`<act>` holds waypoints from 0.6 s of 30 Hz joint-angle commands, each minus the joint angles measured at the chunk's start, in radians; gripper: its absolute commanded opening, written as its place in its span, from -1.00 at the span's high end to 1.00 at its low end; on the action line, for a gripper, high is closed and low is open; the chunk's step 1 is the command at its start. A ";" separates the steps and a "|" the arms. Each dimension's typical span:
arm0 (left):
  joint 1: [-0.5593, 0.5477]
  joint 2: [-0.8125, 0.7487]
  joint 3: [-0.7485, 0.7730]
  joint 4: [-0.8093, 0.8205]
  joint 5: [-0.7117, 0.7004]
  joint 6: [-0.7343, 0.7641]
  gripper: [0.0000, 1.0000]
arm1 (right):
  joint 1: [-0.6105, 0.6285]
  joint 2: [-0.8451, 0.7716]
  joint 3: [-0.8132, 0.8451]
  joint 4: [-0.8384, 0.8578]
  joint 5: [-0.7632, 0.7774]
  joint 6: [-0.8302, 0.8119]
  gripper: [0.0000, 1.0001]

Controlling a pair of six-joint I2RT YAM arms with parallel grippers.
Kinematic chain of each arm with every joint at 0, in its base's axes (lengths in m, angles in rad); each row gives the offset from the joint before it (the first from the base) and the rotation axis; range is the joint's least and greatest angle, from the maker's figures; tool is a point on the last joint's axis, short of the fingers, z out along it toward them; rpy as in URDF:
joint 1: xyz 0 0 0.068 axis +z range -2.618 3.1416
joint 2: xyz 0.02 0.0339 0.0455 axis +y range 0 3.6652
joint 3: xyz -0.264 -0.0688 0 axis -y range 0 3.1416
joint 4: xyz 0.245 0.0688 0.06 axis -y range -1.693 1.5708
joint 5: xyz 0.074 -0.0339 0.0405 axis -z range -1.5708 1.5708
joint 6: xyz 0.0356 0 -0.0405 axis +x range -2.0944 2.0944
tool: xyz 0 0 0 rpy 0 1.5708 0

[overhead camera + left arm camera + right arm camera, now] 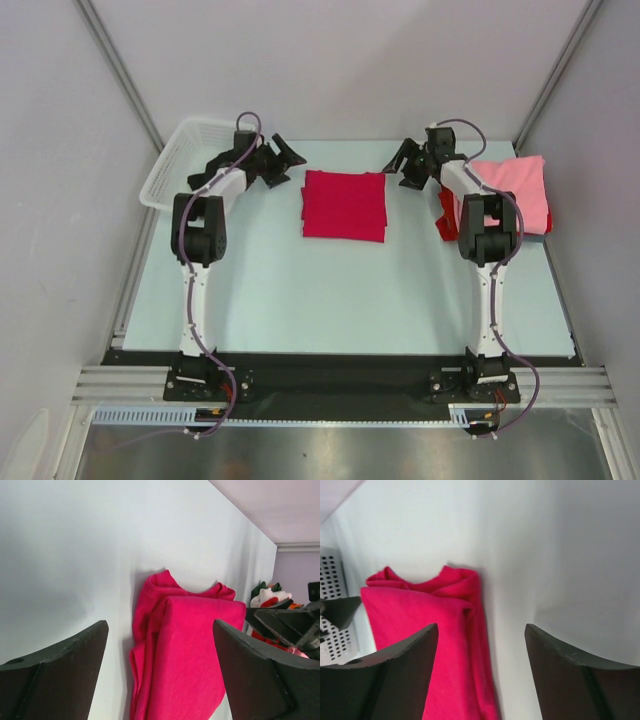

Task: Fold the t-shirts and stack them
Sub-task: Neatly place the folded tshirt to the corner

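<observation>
Crimson t-shirt [344, 205] lies folded at centre of table [260, 300]; left gripper [286, 160] & right gripper [402, 165] flank it, jaws apart, empty; likely next: pinch all layers, carry flat onto pink stack [515, 185].

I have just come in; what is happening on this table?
T-shirts are being folded and stacked. A crimson t-shirt lies folded in the middle of the table. The left pincer and right pincer hover open near its far corners, holding nothing. A folded pink t-shirt lies over a red one at the right.
</observation>
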 commanded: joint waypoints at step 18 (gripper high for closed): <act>-0.095 0.021 0.001 0.007 -0.153 0.075 -0.38 | 0.068 0.155 0.120 0.021 0.051 -0.002 -0.14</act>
